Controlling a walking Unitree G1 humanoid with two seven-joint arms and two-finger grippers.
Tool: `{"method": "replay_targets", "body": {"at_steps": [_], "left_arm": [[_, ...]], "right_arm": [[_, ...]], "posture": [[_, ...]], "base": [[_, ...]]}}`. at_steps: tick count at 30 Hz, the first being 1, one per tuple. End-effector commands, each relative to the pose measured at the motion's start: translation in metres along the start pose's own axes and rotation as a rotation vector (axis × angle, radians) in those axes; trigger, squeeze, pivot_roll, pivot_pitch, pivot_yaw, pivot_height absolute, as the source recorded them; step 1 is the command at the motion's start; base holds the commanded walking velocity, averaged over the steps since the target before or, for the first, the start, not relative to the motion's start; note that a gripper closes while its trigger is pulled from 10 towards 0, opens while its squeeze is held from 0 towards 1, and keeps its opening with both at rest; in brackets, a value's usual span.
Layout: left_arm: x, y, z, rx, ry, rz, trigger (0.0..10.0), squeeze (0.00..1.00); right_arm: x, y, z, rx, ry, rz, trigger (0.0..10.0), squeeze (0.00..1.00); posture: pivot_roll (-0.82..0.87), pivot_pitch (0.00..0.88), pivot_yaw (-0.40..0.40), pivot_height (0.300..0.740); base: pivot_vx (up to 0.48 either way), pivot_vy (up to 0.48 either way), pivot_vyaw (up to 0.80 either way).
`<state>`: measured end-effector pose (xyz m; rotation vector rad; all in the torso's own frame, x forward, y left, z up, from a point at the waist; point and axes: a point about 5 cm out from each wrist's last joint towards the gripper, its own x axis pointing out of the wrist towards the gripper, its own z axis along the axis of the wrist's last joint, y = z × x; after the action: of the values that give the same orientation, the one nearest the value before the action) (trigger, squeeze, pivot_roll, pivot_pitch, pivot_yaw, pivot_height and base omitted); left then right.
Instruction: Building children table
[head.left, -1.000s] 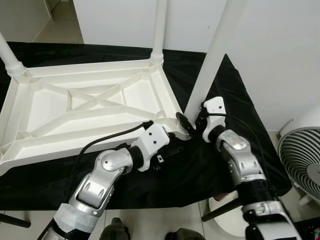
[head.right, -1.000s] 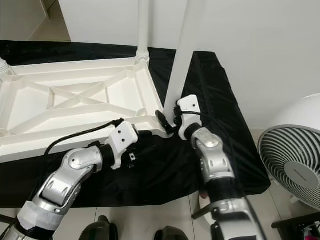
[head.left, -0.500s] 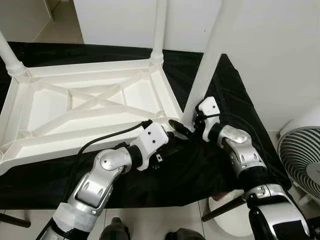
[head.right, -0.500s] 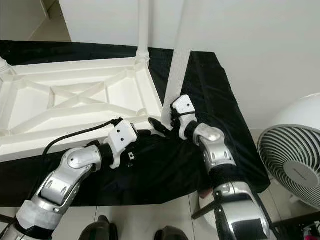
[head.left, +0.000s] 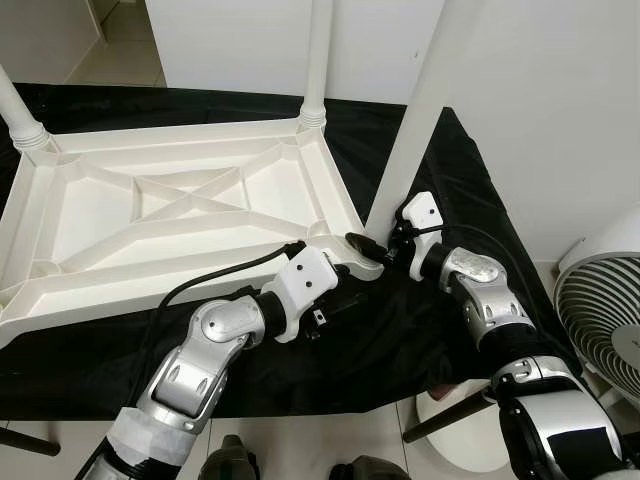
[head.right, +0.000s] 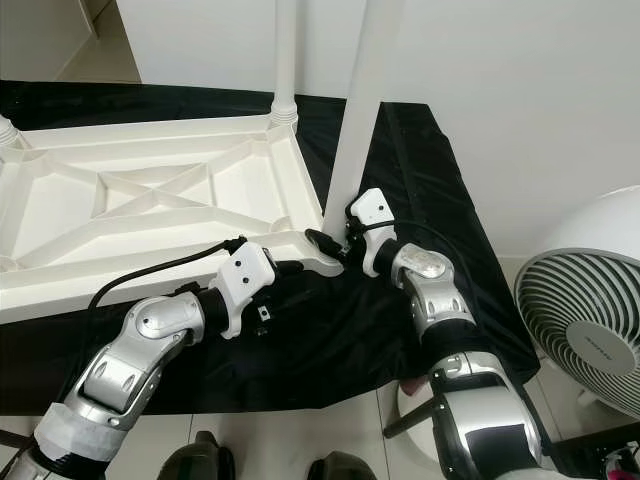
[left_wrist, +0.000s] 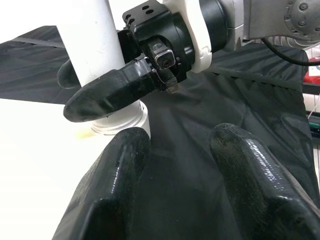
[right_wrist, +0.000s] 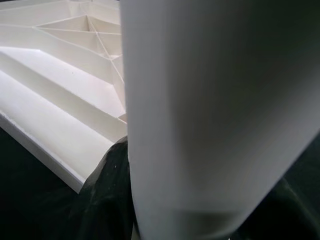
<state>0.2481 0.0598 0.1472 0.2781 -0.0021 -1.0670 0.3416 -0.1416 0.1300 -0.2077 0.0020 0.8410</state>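
Note:
A white plastic table top (head.left: 150, 290) lies upside down on a black cloth (head.left: 470, 200). Upright legs stand in its far right corner (head.left: 318, 60) and far left corner (head.left: 20, 115). A third white leg (head.left: 420, 110) leans up from the near right corner. My right gripper (head.left: 375, 243) is shut on that leg near its base; one black finger (left_wrist: 107, 92) crosses the leg (left_wrist: 90, 40). My left gripper (head.left: 340, 297) is held above the cloth just in front of that corner, open, with nothing between its fingers (left_wrist: 120, 165). The right wrist view has the leg (right_wrist: 215, 115) close up beside the ribbed table underside (right_wrist: 55, 100).
A white floor fan (head.left: 600, 320) stands at the right, past the cloth's edge. A white wall rises behind the table. A round white object (head.left: 460, 440) sits on the tiled floor by my right arm.
My right gripper carried the leg's base a little left toward the corner, then back right; the leg now stands slightly more upright. My left arm has stayed put.

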Motion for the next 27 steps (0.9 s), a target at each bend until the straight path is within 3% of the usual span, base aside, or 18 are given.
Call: {"method": "replay_targets", "body": {"at_steps": [1, 6, 10, 12, 15, 17, 18, 20, 23, 27], "left_arm": [[0.0, -0.001, -0.001, 0.0, 0.008, 0.036, 10.0, 0.0], [0.001, -0.004, -0.001, -0.003, 0.009, 0.027, 10.0, 0.0], [0.001, -0.005, -0.002, -0.003, 0.009, 0.027, 10.0, 0.0], [0.002, -0.005, -0.002, -0.007, 0.007, 0.025, 10.0, 0.0], [0.003, -0.006, -0.002, -0.01, 0.007, 0.024, 10.0, 0.0], [0.003, -0.007, -0.003, -0.012, 0.005, 0.02, 10.0, 0.0], [0.003, -0.007, -0.003, -0.012, 0.005, 0.02, 10.0, 0.0], [0.004, -0.007, -0.003, -0.013, 0.006, 0.017, 10.0, 0.0], [0.004, -0.007, -0.003, -0.013, 0.004, 0.017, 10.0, 0.0], [0.004, -0.008, -0.003, -0.012, 0.006, 0.014, 10.0, 0.0]], "right_arm": [[-0.001, 0.006, -0.011, 0.039, 0.039, -0.002, 0.0, 0.0], [-0.001, 0.014, -0.014, 0.055, 0.025, -0.126, 0.0, 0.0], [-0.001, 0.016, -0.014, 0.059, 0.022, -0.149, 0.0, 0.0], [-0.002, 0.023, -0.017, 0.115, 0.033, -0.298, 0.0, 0.0], [-0.003, 0.027, -0.017, 0.132, 0.042, -0.397, 0.0, 0.0], [-0.008, 0.031, -0.018, 0.149, 0.071, -0.574, 0.0, 0.0], [-0.008, 0.031, -0.018, 0.149, 0.071, -0.574, 0.0, 0.0], [-0.01, 0.037, -0.018, 0.161, 0.094, -0.698, 0.0, 0.0], [-0.004, 0.051, -0.01, 0.197, 0.041, -0.68, 0.0, 0.0], [-0.006, 0.047, -0.008, 0.203, 0.029, -0.685, 0.0, 0.0]], "posture": [[0.02, 0.0, -0.063, 0.74], [0.02, 0.0, -0.068, 0.74], [0.01, 0.0, -0.072, 0.74], [0.01, 0.0, -0.076, 0.74], [0.01, 0.0, -0.074, 0.74], [0.0, 0.0, -0.079, 0.74], [0.0, 0.0, -0.079, 0.74], [0.0, 0.0, -0.078, 0.74], [0.01, 0.0, -0.074, 0.74], [0.0, 0.0, -0.074, 0.74]], "base": [[0.0, 0.0, 0.0], [0.0, 0.0, 0.0], [0.0, 0.0, 0.0], [0.0, 0.0, 0.0], [0.0, 0.0, 0.0], [0.0, 0.0, 0.0], [0.0, 0.0, 0.0], [0.0, 0.0, 0.0], [0.0, 0.0, 0.0], [0.0, 0.0, 0.0]]}}
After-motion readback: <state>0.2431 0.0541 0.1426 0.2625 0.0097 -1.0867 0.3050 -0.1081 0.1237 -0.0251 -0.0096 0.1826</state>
